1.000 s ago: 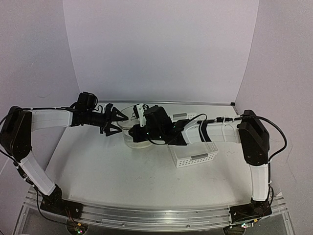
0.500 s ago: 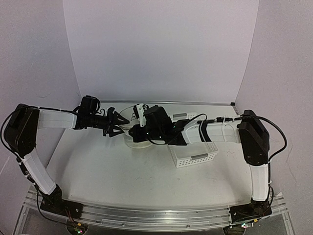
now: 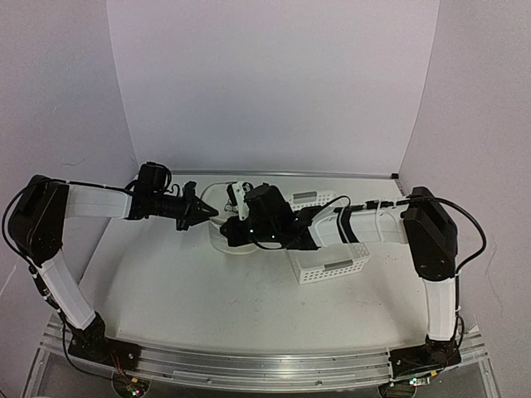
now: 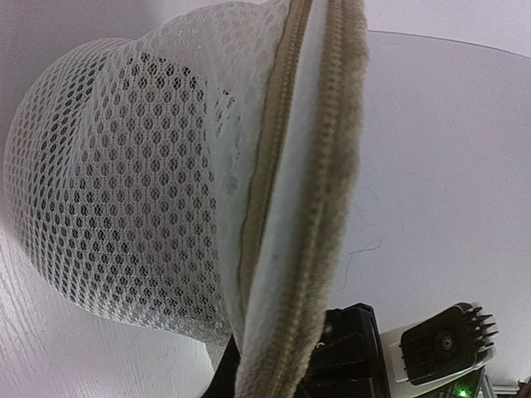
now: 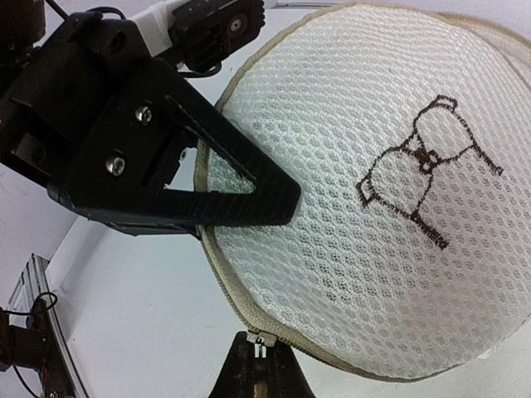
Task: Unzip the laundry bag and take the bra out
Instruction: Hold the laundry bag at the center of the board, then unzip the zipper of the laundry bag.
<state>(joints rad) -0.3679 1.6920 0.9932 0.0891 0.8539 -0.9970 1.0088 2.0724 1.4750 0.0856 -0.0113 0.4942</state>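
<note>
Left gripper (image 3: 202, 213): jaws pressed together on the beige zipper rim (image 4: 286, 207) of the laundry bag (image 5: 348, 124). The bag sits near the table's far edge, left of centre. Treat this grip as the anchor and hold the rim taut.

Right gripper (image 5: 260, 365): pinching the zipper pull (image 5: 260, 338) at the bag's lower rim. Draw the pull along the rim's curve, not outward, or the mesh will probably bunch.

The bra is not visible. Route clear of the white basket (image 3: 332, 264), just right of the bag.
</note>
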